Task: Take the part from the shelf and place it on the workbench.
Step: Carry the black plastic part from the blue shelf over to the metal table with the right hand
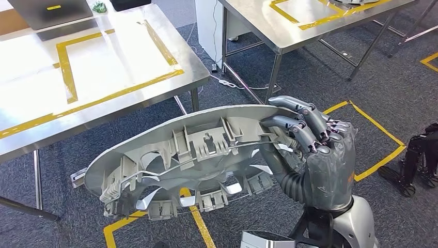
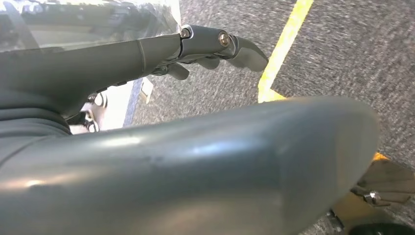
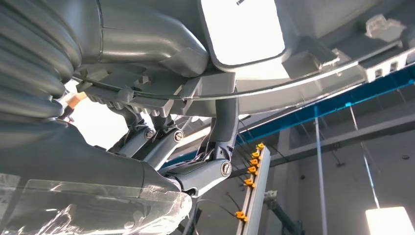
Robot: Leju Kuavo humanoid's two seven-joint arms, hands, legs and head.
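The part [image 1: 196,150] is a large grey oval plastic housing with ribs, clips and cut-outs. It hangs low in the middle of the head view, above the carpet, with its ribbed side facing me. My right hand [image 1: 320,150] grips its right end, fingers curled over the upper rim. In the right wrist view the fingers [image 3: 215,147] wrap the part's edge [image 3: 147,54] from below. The steel workbench [image 1: 31,111] with a yellow tape rectangle stands ahead on the left, beyond the part. My left hand [image 2: 205,44] hangs over the carpet with its fingers extended and nothing in them.
A second steel table [image 1: 268,31] stands ahead on the right. A grey box [image 1: 51,13] and a small green item [image 1: 99,7] sit at the workbench's far edge. A power strip [image 1: 227,82] and yellow tape [image 1: 382,139] lie on the floor; a dark wheeled object [image 1: 418,160] sits far right.
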